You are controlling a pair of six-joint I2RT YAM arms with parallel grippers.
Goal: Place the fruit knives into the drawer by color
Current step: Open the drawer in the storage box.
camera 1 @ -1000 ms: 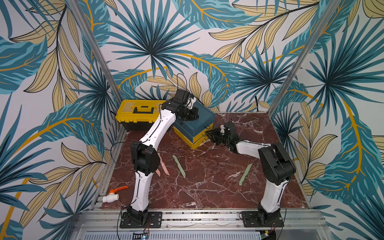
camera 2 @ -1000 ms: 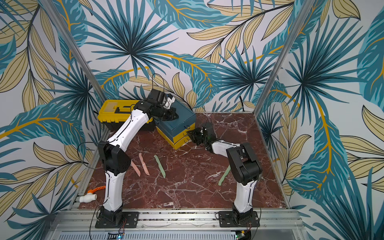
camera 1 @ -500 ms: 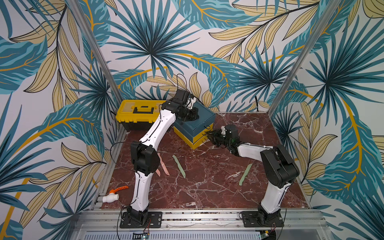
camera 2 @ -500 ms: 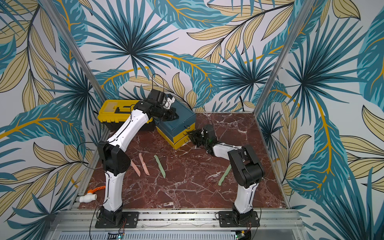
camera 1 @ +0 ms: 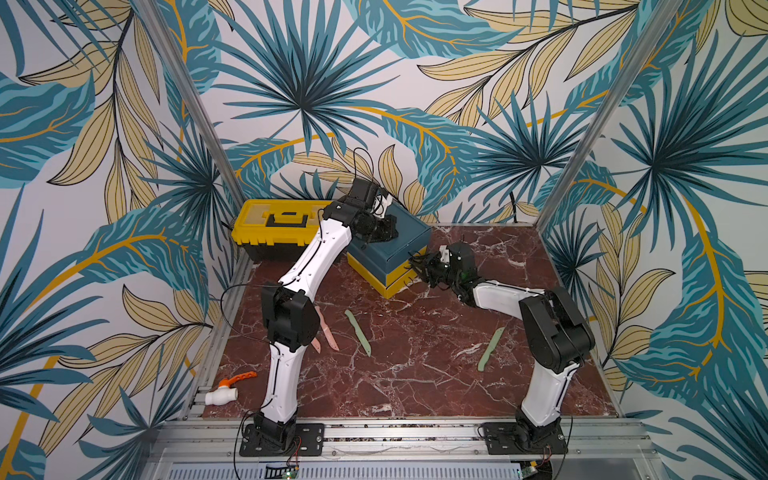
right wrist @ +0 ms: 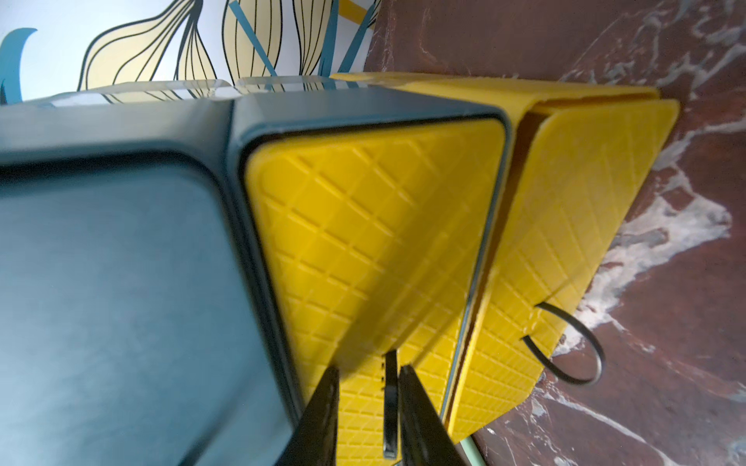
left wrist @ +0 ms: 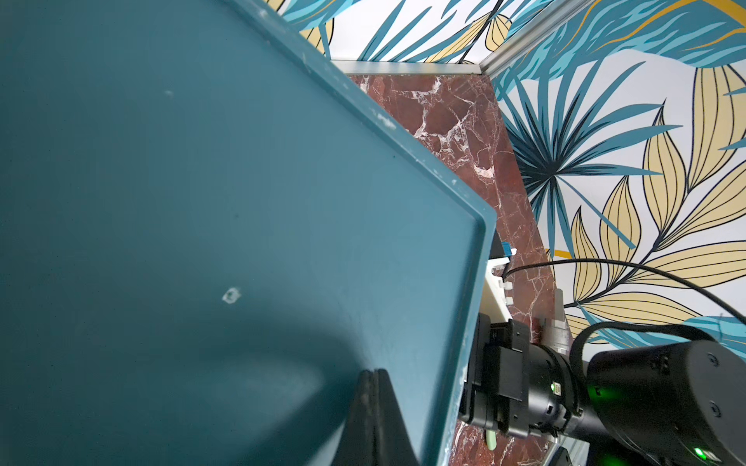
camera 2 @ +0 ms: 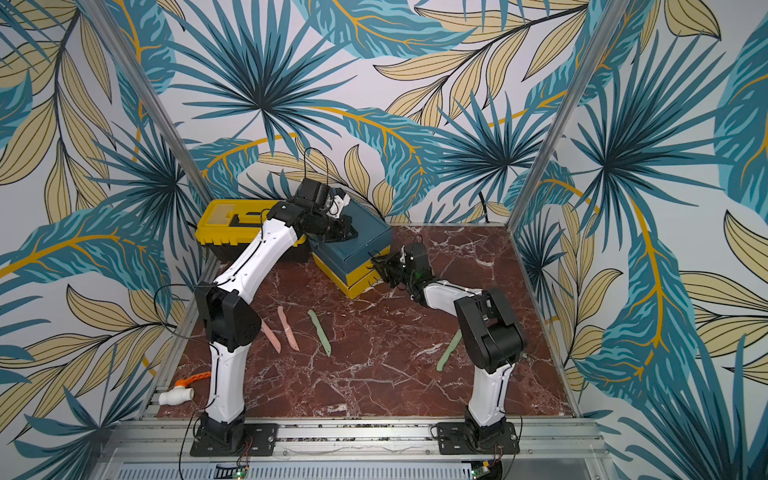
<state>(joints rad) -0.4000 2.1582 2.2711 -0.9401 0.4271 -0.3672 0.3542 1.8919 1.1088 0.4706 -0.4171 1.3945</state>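
Right hand [right wrist: 369, 371]: jaws a little apart, one on either side of a thin black loop pull [right wrist: 390, 399] on the middle yellow drawer front [right wrist: 363, 226]. One finger sits just beside the strap and the other shows a gap, so nothing is clamped.
Left hand [left wrist: 373, 387]: clenched on nothing, tips pressed together and resting on the teal top of the drawer chest [camera 1: 409, 235].
Chest: at the back of the desk [camera 1: 415, 374], with a teal drawer above two yellow ones. The lowest yellow front [right wrist: 585, 226] carries its own loop [right wrist: 573, 351].
Pink knives [camera 2: 288, 328]: two lie side by side on the desk by the left arm's elbow, which covers part of one in a top view.
Green knife [camera 1: 358, 332]: flat, just beside the pink pair.
Second green knife [camera 1: 491, 349]: flat beside the right arm, well apart from the chest.
In the way: the right forearm lies low between the chest and the second green knife.
Toolbox [camera 1: 278, 226]: yellow and black, just beside the chest, partly crossed by the left arm.
Valve [camera 1: 226, 390]: white with an orange handle, at the desk's front left edge.
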